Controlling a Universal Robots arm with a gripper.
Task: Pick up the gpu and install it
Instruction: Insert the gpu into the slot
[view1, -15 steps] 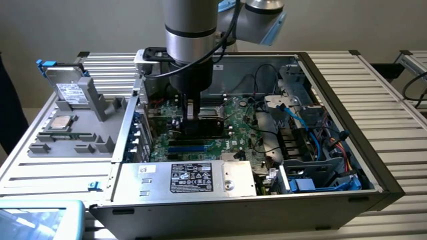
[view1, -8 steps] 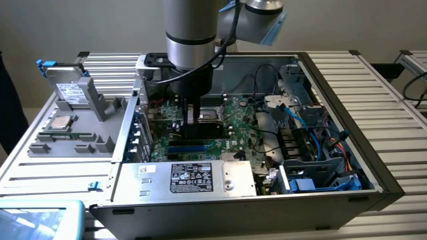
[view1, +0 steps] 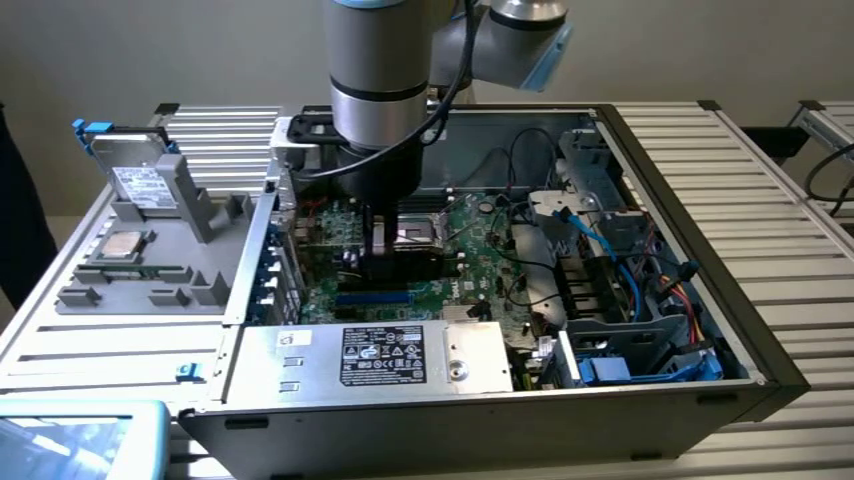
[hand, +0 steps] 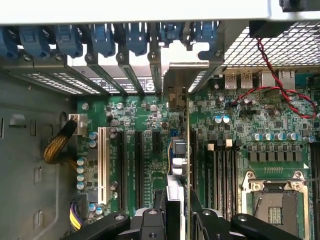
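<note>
My hand (hand: 177, 216) pinched the gpu (hand: 178, 150) edge-on, upright over the motherboard's (hand: 135, 115) expansion slots inside the open computer case (view1: 467, 430), near the blue retention clips (hand: 102, 37).

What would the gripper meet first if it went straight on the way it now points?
The gripper, shut on the gpu, points at the motherboard; the card would probably touch its slots first, depth unclear.

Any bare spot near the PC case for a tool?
Bare: slatted table on the exterior view's right of the case; strip between grey fixture and light-blue-framed screen. Crowded: inside the case, cables, jaws holding the gpu over the slots.
</note>
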